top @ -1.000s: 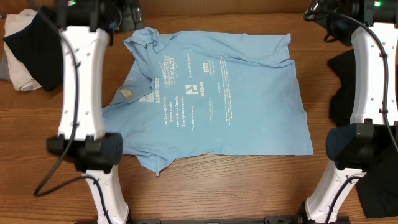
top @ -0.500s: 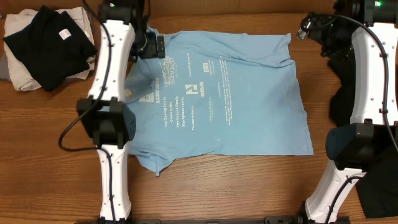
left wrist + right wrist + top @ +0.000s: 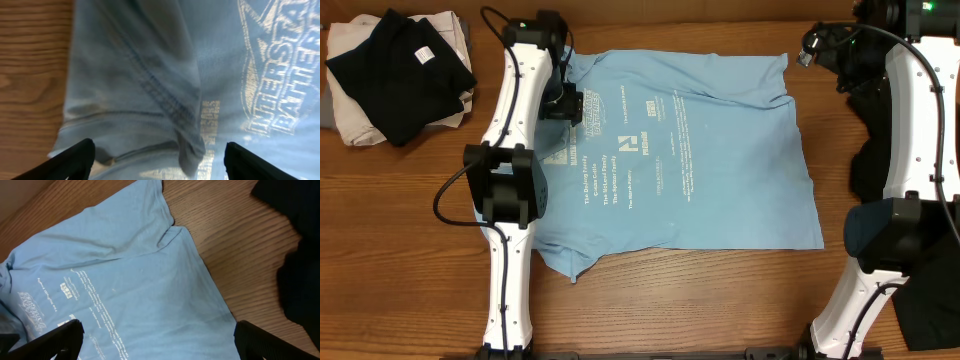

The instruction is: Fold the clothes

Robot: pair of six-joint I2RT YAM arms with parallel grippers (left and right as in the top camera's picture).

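The clothes, a light blue T-shirt (image 3: 690, 150) with white printed text, lies spread flat on the wooden table, its collar end to the left. My left gripper (image 3: 565, 100) hangs low over the shirt's upper left part near the collar. In the left wrist view its jaws stand wide apart, open (image 3: 159, 146), and a stitched ridge of the shirt (image 3: 150, 75) lies between them. My right gripper (image 3: 817, 45) hovers off the shirt's upper right corner. The right wrist view shows it open (image 3: 159, 325) above the shirt (image 3: 125, 290) and holding nothing.
A black garment (image 3: 400, 70) lies on a beige cloth (image 3: 360, 125) at the back left. More black fabric (image 3: 875, 120) sits by the right arm, and appears in the right wrist view as black fabric (image 3: 295, 255). Bare wood (image 3: 670, 300) runs along the front.
My left arm has swung right, from near the black pile to the shirt's collar area, and has come down close to the fabric. The right arm has hardly moved.
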